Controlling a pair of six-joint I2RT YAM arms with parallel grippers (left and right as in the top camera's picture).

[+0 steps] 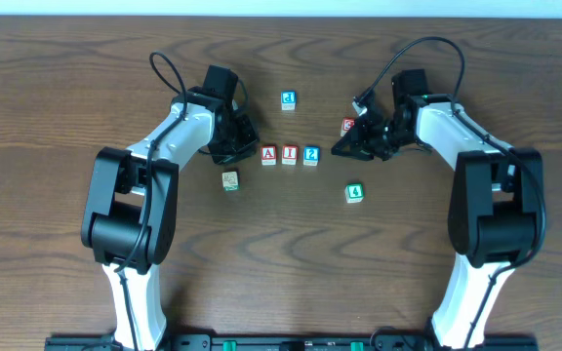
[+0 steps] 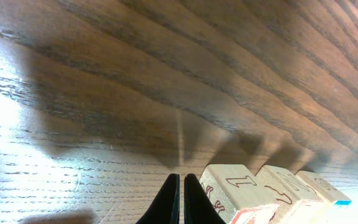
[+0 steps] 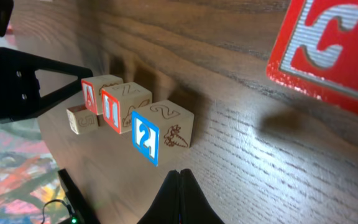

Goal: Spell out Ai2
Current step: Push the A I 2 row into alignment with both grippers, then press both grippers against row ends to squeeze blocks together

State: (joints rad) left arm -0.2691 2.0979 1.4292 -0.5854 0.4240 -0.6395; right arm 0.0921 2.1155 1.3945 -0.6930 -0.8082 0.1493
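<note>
A cube [image 1: 268, 154], I cube [image 1: 290, 154] and 2 cube [image 1: 311, 154] stand in a row on the counter [image 1: 66, 78]. Left tool [image 2: 180, 180], right tool [image 3: 179, 175]: pressed together.

The surface [image 3: 278, 155] is showing dark, grained wood with a soft sheen, the 2 cube [image 3: 166, 134] pale matt wood.

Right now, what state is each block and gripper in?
A block: letter up, first in row.
I block: letter up, middle of row.
2 block: number up, last in row.
Left gripper: shut, empty.
Right gripper: shut, empty.
3 block: apart from row, beside right gripper.
</note>
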